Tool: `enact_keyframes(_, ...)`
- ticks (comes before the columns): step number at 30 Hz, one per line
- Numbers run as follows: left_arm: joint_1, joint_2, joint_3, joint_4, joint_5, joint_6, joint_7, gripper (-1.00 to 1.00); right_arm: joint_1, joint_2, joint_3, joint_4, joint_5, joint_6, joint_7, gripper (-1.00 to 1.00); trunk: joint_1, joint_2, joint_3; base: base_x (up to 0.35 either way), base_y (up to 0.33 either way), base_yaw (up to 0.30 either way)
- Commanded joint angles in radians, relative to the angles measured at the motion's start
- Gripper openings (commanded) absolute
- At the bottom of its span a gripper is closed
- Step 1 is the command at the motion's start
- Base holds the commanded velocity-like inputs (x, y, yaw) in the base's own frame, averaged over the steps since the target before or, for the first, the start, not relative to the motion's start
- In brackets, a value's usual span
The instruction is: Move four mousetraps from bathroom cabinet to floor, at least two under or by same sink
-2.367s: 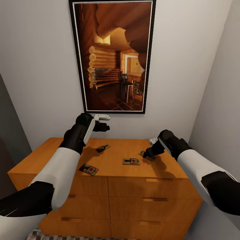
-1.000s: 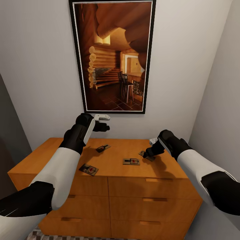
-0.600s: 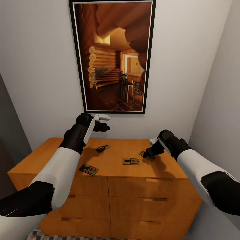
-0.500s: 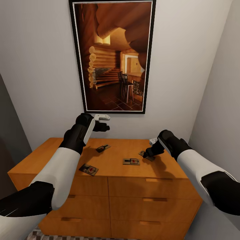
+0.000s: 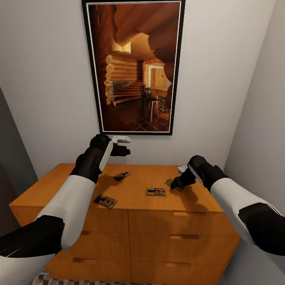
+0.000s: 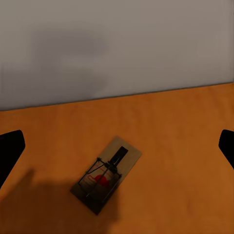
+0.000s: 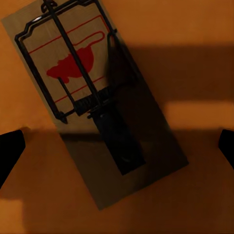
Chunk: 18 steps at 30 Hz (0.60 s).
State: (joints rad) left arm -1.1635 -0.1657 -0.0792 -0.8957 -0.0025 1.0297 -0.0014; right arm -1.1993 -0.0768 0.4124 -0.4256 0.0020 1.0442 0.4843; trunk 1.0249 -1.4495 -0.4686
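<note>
Orange cabinet [image 5: 118,196] top carries four mousetraps [image 5: 155,192]. My right gripper [image 5: 177,183] hovers spread over the 3 o'clock trap [image 7: 92,105], contact unclear; left gripper [image 5: 123,149] spread above another [image 6: 106,174].

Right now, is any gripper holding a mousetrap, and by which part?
Nothing is held. The right gripper hangs open over one mousetrap; the left gripper is open above another mousetrap.
</note>
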Motion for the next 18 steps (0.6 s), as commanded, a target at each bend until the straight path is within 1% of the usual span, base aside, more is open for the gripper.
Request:
enact_keyframes(1, -0.001, 0.000, -0.001, -0.001, -0.001, 0.004, 0.000, 1.00, 0.000, -0.001, 0.008, 0.030, 0.007, 0.003, 0.004, -1.00, 0.000, -0.001, -0.001, 0.000, 0.000, 0.000)
enact_keyframes(18, -0.001, 0.000, -0.001, -0.001, 0.001, 0.004, 0.000, 1.00, 0.000, 0.000, 0.009, 0.037, 0.009, 0.003, 0.008, -1.00, 0.000, -0.001, -0.001, 0.000, 0.000, 0.000)
